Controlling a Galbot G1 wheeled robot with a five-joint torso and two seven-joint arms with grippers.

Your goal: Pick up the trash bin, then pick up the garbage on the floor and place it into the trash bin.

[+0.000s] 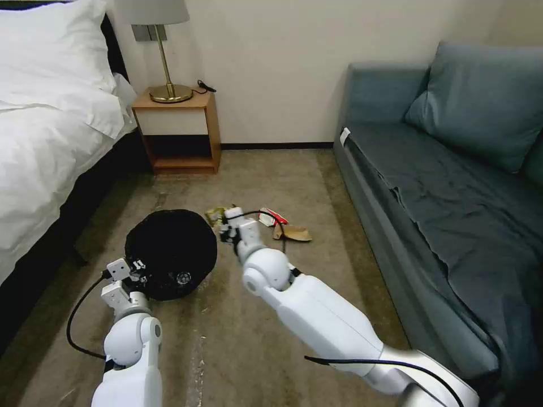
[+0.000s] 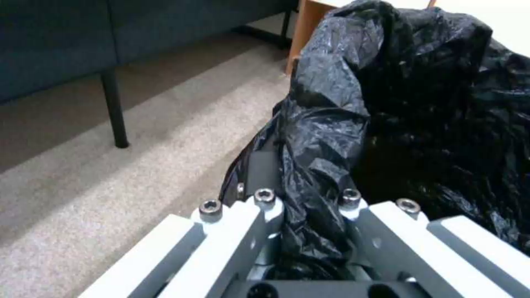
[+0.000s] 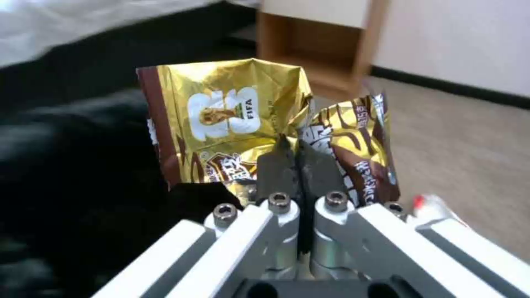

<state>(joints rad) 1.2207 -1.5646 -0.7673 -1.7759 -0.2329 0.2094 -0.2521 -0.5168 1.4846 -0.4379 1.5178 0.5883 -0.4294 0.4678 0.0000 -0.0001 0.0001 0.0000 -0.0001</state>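
White bedding [image 1: 51, 113] fills your far left, with a wooden nightstand [image 1: 180, 133] and brass lamp [image 1: 164, 62] against the far wall. Just right of the bed, your left gripper [image 2: 309, 198] is clamped on the rim of the round trash bin with its glossy black bag liner [image 1: 169, 251], so the bin is in hand. A clear bottle [image 1: 182, 277] looks to lie inside it already. Right of the bin, your right gripper [image 3: 301, 165] is pinched tight on the crumpled gold-brown foil wrapper [image 3: 243, 120], held near the bin's right edge but not yet over the opening. On the carpet [image 1: 271, 181] beyond, the red-and-white wrapper [image 1: 272, 216] and tan paper scrap [image 1: 295, 232] are left to collect. Your blue-grey sofa [image 1: 452, 186] crowds the right side, and the gripper's own black cable [image 1: 281, 226] loops over those pieces.
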